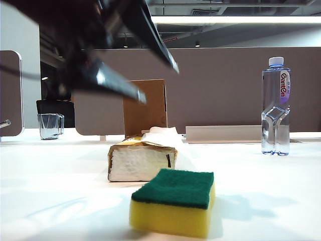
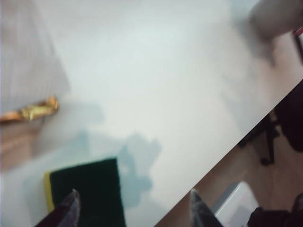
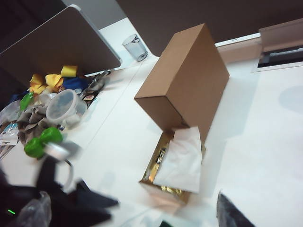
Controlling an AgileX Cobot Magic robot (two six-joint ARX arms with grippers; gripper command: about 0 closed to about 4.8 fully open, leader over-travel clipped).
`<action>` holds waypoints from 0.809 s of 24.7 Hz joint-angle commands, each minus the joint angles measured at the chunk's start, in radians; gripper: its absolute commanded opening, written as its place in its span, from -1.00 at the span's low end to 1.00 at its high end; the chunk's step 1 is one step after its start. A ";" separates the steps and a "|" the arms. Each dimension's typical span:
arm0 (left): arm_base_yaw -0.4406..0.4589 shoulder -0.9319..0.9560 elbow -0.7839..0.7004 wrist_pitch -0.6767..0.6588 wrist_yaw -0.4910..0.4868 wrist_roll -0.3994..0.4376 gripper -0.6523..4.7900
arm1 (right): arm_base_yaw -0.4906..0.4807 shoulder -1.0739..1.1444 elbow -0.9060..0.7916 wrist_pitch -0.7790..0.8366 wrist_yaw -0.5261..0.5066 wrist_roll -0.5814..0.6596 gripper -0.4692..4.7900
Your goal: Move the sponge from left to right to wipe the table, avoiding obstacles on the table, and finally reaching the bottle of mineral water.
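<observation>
Sponge [image 1: 173, 202] sits flat on the white table [image 1: 60, 201], green side up, free of any grip, just in front of the gold-and-white tissue pack [image 1: 141, 159], with the cardboard box [image 1: 145, 106] upright behind that. Left gripper [image 2: 135, 210] hangs above the sponge, fingers spread and empty, one fingertip over the green top. Right gripper [image 3: 142, 213] is up in front of the tissue pack and box, spread wide, nothing held; mineral water bottle [image 1: 276, 108] stands far right, glass mug [image 1: 50, 125] far left.
</observation>
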 commanded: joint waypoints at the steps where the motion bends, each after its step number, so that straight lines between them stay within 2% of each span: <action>1: 0.000 -0.126 0.029 0.011 -0.065 0.068 0.35 | 0.002 -0.002 0.030 -0.021 -0.040 0.009 1.00; 5: 0.000 -0.288 0.060 0.005 -0.156 0.182 0.38 | 0.038 -0.002 0.043 -0.037 -0.080 0.083 1.00; 7: 0.000 -0.354 0.064 -0.038 -0.176 0.193 0.38 | 0.085 0.002 0.050 -0.104 -0.076 0.084 1.00; 13: 0.000 -0.460 0.064 -0.284 -0.176 0.215 0.39 | 0.238 0.045 0.080 -0.266 -0.043 0.084 1.00; 20: 0.000 -0.604 0.064 -0.320 -0.177 0.215 0.39 | 0.396 0.076 0.077 -0.385 0.142 0.085 1.00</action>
